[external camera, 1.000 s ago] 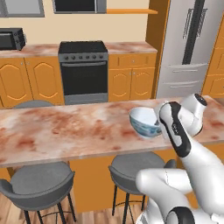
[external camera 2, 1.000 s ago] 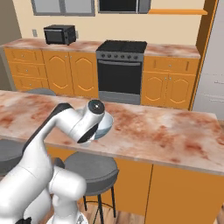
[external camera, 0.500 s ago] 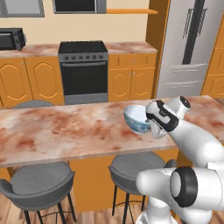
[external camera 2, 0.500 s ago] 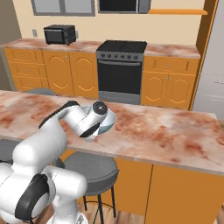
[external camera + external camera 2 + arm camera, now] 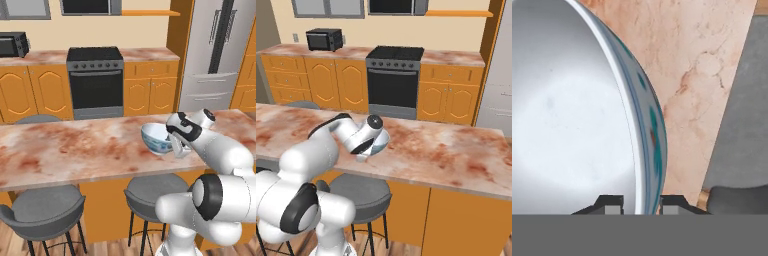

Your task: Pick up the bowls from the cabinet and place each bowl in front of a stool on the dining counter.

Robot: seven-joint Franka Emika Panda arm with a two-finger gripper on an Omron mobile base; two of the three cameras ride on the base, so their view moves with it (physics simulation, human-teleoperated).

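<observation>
The jaws of the gripper [image 5: 641, 204] are clamped on the rim of the white and blue bowl [image 5: 156, 138], which hangs tilted just above the dining counter [image 5: 75, 152], behind the stool [image 5: 150, 191], so the release is straight down.

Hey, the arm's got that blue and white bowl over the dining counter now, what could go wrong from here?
1. The gripper pinches only the thin rim of the white and blue bowl, so it might slip or twist out.
2. The bowl looks tilted above the dining counter; released like this, it may rock or roll.
3. It sits near the counter's front edge above a stool, so a slide could carry it off.
</observation>
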